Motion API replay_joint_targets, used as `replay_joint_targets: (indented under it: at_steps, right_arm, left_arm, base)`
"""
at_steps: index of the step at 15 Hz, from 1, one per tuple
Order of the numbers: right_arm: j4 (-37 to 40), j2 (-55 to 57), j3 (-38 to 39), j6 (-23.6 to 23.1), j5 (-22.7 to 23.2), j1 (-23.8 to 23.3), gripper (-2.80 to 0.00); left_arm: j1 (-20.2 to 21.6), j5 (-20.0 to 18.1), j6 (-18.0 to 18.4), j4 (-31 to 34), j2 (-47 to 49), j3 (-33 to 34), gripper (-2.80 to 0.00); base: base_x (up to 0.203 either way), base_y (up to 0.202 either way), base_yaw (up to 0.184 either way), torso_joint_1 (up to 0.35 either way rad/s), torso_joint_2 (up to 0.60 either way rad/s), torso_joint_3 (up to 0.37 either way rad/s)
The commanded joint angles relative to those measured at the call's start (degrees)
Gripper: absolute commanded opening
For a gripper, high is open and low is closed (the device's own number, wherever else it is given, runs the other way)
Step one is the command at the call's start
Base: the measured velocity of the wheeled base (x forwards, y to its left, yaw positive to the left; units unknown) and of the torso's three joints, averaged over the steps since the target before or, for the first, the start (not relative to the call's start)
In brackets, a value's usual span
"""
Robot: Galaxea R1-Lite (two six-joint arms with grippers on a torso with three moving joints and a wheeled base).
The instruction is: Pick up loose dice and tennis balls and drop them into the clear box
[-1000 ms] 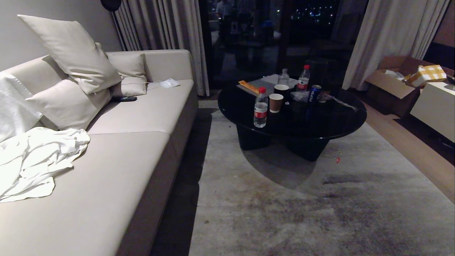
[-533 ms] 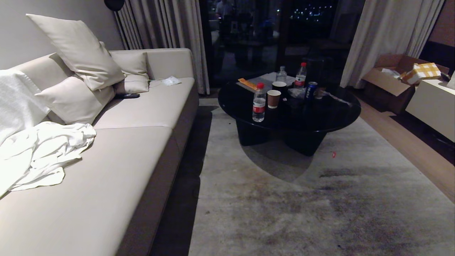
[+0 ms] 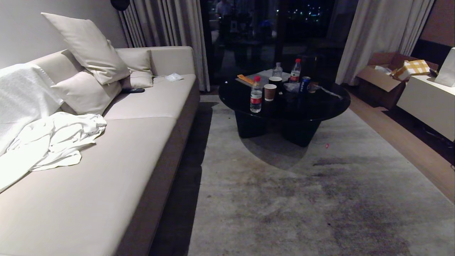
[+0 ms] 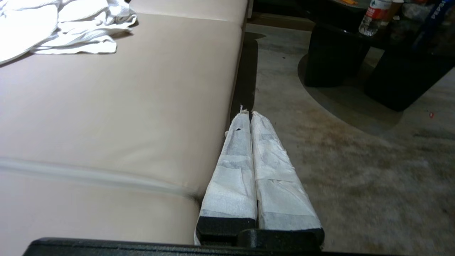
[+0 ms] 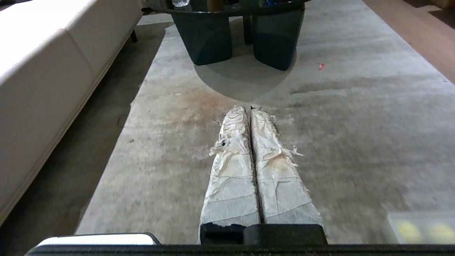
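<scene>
Nearest, the left end effector (image 4: 250,113) is clenched with nothing between its wrapped fingers, poised over the edge where the beige sofa (image 4: 117,92) meets the grey rug (image 4: 355,160). The right end effector (image 5: 250,108) is likewise clenched and empty above the rug. At the near corner of the right wrist view a pale translucent shape with yellowish blobs (image 5: 421,227) lies on the rug; it may be the clear box, but it is too blurred to tell. No dice or tennis balls can be made out. Farther on, crumpled white cloth (image 3: 53,142) lies on the sofa, with cushions (image 3: 89,46) beyond. The round black bench (image 3: 284,99) carries bottles (image 3: 255,94), cups and a can. Farthest right, a cardboard box (image 3: 380,76) sits by the curtain.
</scene>
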Motion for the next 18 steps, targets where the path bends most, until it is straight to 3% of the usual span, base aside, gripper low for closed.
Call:
replay_joint_targets:
  at_steps: [1, 18]
  right_arm:
    - [0.02, 0.07, 0.01, 0.02, -0.02, -0.03, -2.8]
    - [0.02, 0.07, 0.01, -0.06, -0.02, -0.01, -2.8]
  left_arm:
    - [0.0, -0.05, 0.2, 0.0, 0.07, 0.09, -2.8]
    - [0.0, 0.12, 0.49, 0.0, 0.07, 0.09, -2.8]
  base:
    - [-0.186, 0.0, 0.001, 0.002, 0.0, 0.002]
    - [-0.184, 0.0, -0.001, 0.001, 0.0, 0.003]
